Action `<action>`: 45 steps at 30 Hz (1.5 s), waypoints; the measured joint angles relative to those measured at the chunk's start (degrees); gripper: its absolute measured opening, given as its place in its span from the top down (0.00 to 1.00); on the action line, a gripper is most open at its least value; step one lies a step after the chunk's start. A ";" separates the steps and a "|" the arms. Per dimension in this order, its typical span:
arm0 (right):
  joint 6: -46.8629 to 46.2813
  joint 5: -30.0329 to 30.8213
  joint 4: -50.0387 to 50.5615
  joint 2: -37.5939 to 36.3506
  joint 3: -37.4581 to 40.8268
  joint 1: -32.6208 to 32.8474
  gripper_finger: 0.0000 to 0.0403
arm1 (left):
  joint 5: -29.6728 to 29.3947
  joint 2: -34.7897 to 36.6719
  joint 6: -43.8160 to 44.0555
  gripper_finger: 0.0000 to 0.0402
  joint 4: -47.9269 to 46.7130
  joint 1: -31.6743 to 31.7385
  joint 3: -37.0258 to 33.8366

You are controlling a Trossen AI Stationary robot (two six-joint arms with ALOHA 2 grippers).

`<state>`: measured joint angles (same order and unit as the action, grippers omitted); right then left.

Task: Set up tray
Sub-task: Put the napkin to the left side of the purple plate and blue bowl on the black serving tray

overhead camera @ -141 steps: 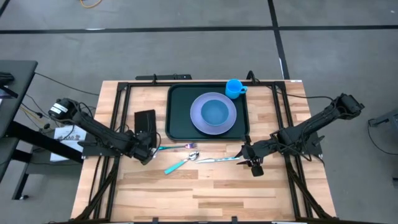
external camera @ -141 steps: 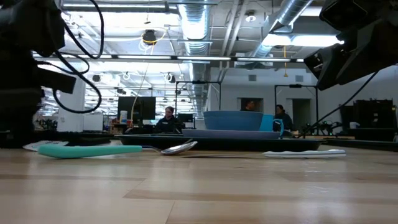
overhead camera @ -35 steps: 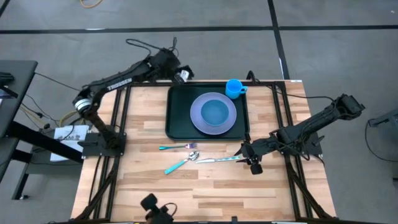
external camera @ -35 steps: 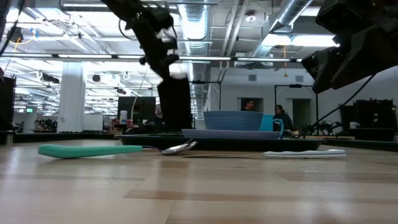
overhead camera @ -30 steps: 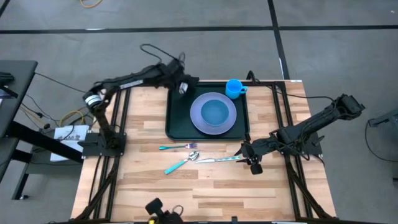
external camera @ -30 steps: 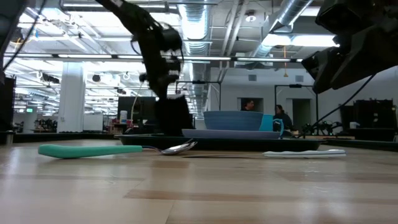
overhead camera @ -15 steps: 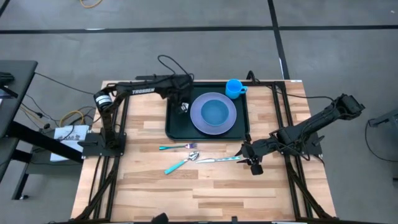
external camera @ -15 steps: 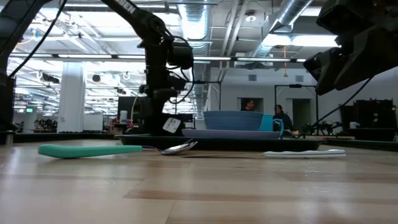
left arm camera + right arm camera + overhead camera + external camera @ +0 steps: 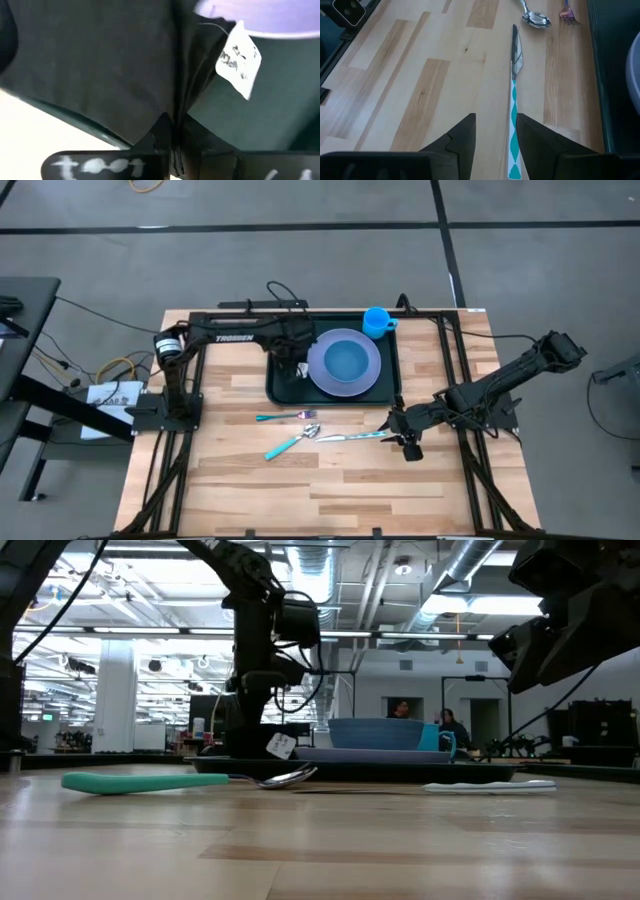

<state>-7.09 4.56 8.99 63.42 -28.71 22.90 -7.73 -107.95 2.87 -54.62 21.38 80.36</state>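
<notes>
The dark green tray (image 9: 282, 387) lies at the table's far middle and carries a lavender plate (image 9: 345, 362) with a blue bowl (image 9: 375, 732). A blue cup (image 9: 376, 321) stands at its far right corner. My left gripper (image 9: 291, 360) hangs over the tray's left part, shut on a black cloth (image 9: 100, 65) with a white tag (image 9: 239, 60). My right gripper (image 9: 405, 442) is open above the table, over the teal-and-white knife (image 9: 513, 120), touching nothing. My left gripper pinches a bunched fold of the black cloth (image 9: 172, 117) between its two fingers, coming from above and pointing steeply down. The cloth hangs below the fingers in several folds. Its lower part spreads out against the tray floor beside the plate.
A fork (image 9: 285, 417) and a teal-handled spoon (image 9: 290, 444) lie on the bare wood in front of the tray, left of the knife (image 9: 350, 436). Black frame rails run along both table sides. People sit in the room far behind the table.
My left gripper has carried the black cloth from the tray's far left corner toward the near edge and down over the tray's left part, tipping to point more steeply down. The cloth, hanging free before, now reaches the tray.
</notes>
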 joint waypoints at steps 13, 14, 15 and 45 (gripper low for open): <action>0.00 0.00 -0.02 0.00 0.00 0.00 0.67 | 0.09 0.01 0.68 1.00 -2.32 -2.68 0.00; 0.00 0.00 -0.01 0.00 0.00 0.00 0.67 | 0.09 0.01 0.68 1.00 -2.45 -2.68 0.00; 0.00 0.00 -0.02 0.00 0.00 0.00 0.67 | 0.11 0.01 0.68 1.00 -2.48 -2.66 0.00; 0.00 0.00 -0.01 0.02 0.00 0.00 0.67 | 5.98 0.10 0.94 0.76 0.17 -3.01 -9.24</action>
<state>-7.09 4.56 8.99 63.44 -28.71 22.90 -1.75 -107.85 3.81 -54.45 18.37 71.12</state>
